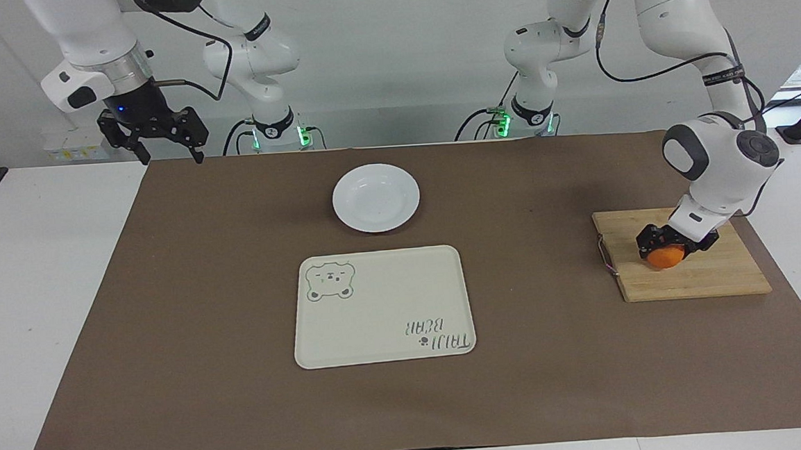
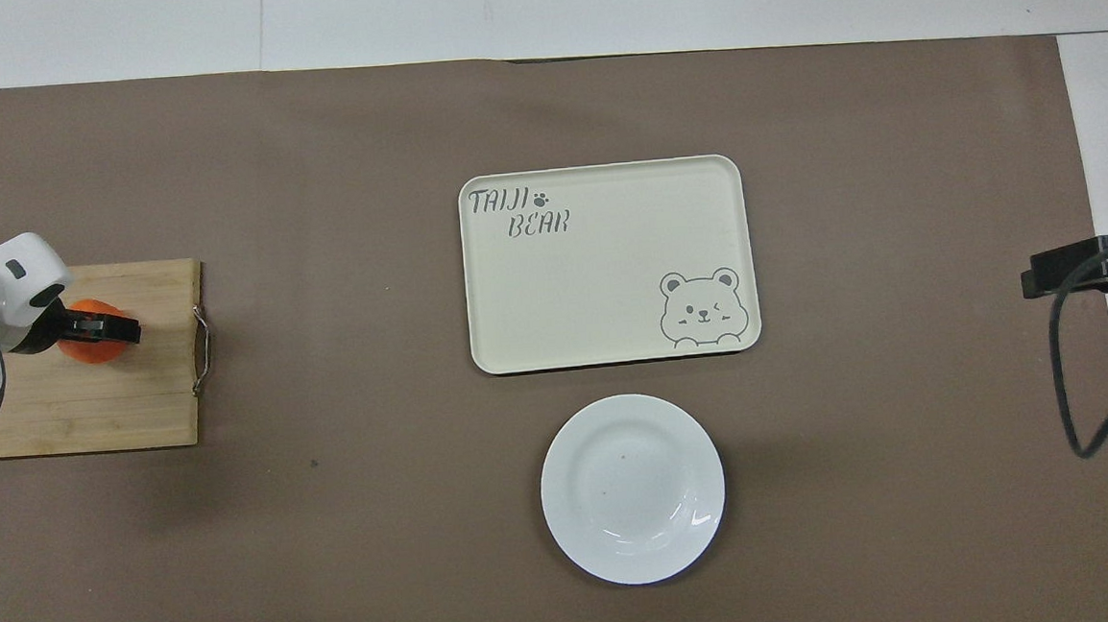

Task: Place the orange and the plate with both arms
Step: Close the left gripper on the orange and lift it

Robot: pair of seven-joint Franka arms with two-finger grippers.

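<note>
Orange (image 1: 666,257) lies on the wooden board (image 1: 696,280) at right of the facing frame, with the left gripper (image 1: 673,242) low around it; whether it grips I cannot tell. Squeeze centred, lift straight. Plate (image 1: 376,197) sits upper centre. Right gripper (image 1: 157,139) waits, spread wide, upper left.

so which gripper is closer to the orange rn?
Left. The left gripper is down on the orange on the cutting board. The right gripper waits in the air at the right arm's end of the table.
</note>
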